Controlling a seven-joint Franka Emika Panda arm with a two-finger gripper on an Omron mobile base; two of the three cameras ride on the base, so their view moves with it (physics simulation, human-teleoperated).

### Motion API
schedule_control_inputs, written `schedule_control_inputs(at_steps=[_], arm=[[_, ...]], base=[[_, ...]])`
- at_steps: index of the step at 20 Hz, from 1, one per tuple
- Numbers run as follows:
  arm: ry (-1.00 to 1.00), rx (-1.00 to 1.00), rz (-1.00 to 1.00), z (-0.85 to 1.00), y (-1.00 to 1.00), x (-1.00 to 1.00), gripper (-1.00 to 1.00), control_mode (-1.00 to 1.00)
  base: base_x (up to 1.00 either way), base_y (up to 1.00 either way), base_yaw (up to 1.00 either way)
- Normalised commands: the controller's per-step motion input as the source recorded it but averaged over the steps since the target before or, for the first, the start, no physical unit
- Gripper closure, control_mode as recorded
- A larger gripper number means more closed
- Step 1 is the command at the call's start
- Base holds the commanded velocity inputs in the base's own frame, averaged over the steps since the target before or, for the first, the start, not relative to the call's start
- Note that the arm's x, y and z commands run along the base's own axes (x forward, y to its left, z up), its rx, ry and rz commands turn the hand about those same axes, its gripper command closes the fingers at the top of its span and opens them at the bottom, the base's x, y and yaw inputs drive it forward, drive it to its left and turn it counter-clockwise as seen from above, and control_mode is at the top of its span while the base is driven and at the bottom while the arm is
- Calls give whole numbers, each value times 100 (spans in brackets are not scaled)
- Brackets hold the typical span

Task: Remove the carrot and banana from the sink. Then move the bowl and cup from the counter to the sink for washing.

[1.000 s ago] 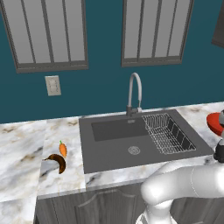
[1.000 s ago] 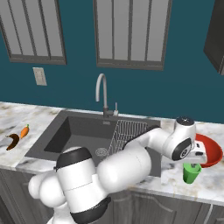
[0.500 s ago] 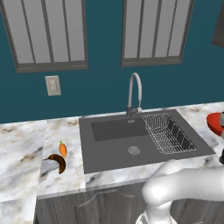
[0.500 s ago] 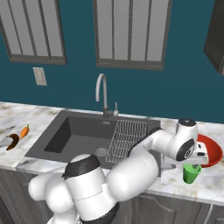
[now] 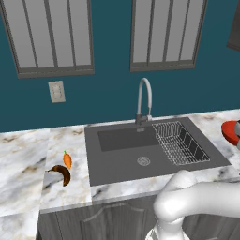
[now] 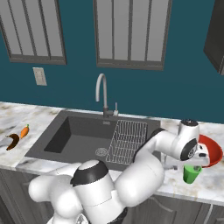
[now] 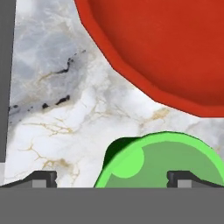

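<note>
Carrot [image 5: 67, 160] and banana [image 5: 61, 174] already lie on the counter [image 5: 28, 159] left of the sink [image 5: 122, 159], so this looks like the cup-and-bowl half. The gripper [image 7: 113, 179] hangs right above the green cup [image 6: 190, 173], jaws wide apart and holding nothing. The cup stands just beside the red bowl [image 6: 211, 152]; next it must descend, straddle the rim and close.

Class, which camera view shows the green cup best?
The hand view: the green cup shows large, its rim and inside visible beside the red bowl. The right base view shows it small, partly behind the arm.
</note>
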Motion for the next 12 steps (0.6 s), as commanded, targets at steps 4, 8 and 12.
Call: schedule_control_inputs(at_steps=[4, 8, 12], arm=[[10, 3, 0, -13, 0, 0, -100, -100], [5, 4, 0, -12, 0, 0, -100, -100], [2, 7, 0, -2, 0, -4, 100, -100]], base=[[0, 0, 0], [0, 0, 0], [0, 0, 0]])
